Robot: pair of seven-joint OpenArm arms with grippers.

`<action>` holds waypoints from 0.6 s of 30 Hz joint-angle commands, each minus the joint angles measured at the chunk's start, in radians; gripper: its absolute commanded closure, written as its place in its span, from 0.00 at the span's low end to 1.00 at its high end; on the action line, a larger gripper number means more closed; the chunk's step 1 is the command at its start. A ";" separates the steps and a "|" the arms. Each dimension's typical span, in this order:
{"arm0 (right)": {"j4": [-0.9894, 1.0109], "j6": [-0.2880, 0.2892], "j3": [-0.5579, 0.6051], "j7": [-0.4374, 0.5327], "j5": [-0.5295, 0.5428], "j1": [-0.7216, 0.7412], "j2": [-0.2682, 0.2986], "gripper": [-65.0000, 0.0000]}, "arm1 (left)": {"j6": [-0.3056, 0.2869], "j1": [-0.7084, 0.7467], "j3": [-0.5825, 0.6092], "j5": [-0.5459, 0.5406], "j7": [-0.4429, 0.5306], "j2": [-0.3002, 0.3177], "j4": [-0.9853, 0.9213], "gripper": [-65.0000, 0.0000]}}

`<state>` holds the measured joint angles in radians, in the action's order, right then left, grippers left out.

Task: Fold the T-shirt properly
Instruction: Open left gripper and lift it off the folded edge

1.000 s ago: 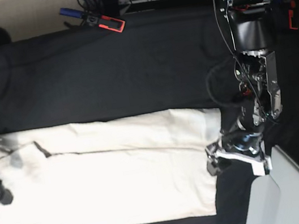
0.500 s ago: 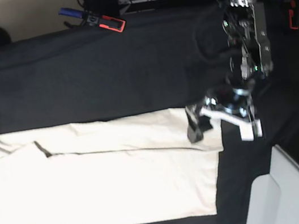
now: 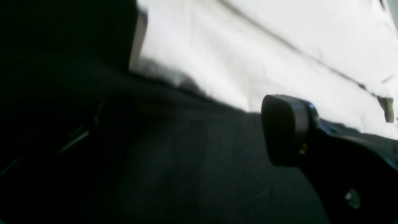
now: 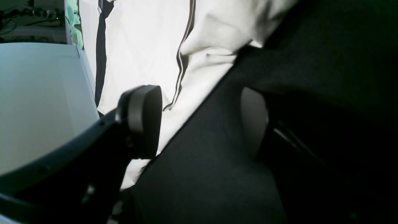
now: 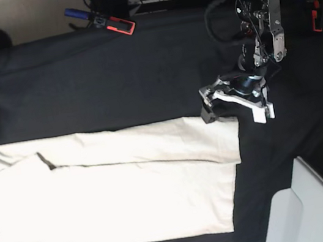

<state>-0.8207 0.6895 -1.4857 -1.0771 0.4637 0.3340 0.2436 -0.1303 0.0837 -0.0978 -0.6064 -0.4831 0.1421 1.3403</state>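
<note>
Cream cotton T-shirt (image 5: 117,187), plain and short-sleeved, lies spread flat over the near half of the black cloth-covered table (image 5: 110,73), and that's where the action sits. One long panel is already folded in along the far side, its crease running as a thin dark line across the body. A pale grey bin or tray corner (image 5: 306,208) pokes in at the near right, well clear of the cloth.

My read: we're between folds. One lengthwise fold looks done, and nothing is gripped right now. The next move, as I judge it, calls for both arms to come down on a fresh edge, most likely the near long side or the hem end, pinching only the layers they mean to carry so the first fold doesn't drag open.

Moving farther out, the left gripper (image 5: 236,101) hovers at the far hem corner, jaws spread wide with nothing between them. From the left wrist view, one black finger pad (image 3: 287,129) stands over bare table, the shirt (image 3: 264,53) lying just beyond it, apart from the jaws.

The right gripper is partly in the base view, at its left edge; the right wrist view shows its jaws parted, a pad (image 4: 143,119) over the shirt's edge (image 4: 149,40), holding nothing.
</note>
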 commanded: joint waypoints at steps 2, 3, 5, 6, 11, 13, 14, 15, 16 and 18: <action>-0.015 0.009 0.002 0.008 0.020 0.010 0.023 0.43 | -0.009 -0.008 -0.075 -0.013 0.027 -0.032 0.017 0.08; -0.015 0.009 0.002 0.008 0.020 0.007 0.023 0.43 | -0.009 -0.006 -0.138 -0.013 0.027 -0.055 0.014 0.08; -0.015 0.009 0.002 0.008 0.020 0.004 0.026 0.43 | -0.012 -0.011 -0.250 -0.008 0.027 -0.095 -0.015 0.08; -0.015 0.009 0.002 0.008 0.020 0.004 0.026 0.43 | -0.013 -0.019 -0.276 -0.005 0.025 -0.098 -0.038 0.08; -0.015 0.009 0.002 0.007 0.020 0.003 0.027 0.43 | -0.013 -0.086 -0.216 -0.011 0.025 -0.081 -0.137 0.08; -0.015 0.009 0.002 0.005 0.020 0.003 0.024 0.43 | -0.013 -0.108 -0.208 -0.011 0.027 -0.086 -0.150 0.08; -0.015 0.009 0.002 0.005 0.020 0.003 0.024 0.43 | -0.013 -0.118 -0.207 -0.011 0.027 -0.094 -0.163 0.08; -0.015 0.009 0.002 0.005 0.020 0.003 0.023 0.43 | -0.013 -0.129 -0.214 -0.011 0.027 -0.106 -0.175 0.08; -0.015 0.009 0.002 0.005 0.020 0.003 0.023 0.43 | -0.013 -0.143 -0.214 -0.011 0.027 -0.111 -0.187 0.08; -0.015 0.009 0.002 0.005 0.020 0.003 0.023 0.43 | -0.013 -0.160 -0.213 -0.011 0.027 -0.112 -0.213 0.08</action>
<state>-0.8207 0.6895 -1.4857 -1.0779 0.4641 0.3210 0.2447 -0.1425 -0.0578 -0.3115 -0.6132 -0.4595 0.0254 1.1172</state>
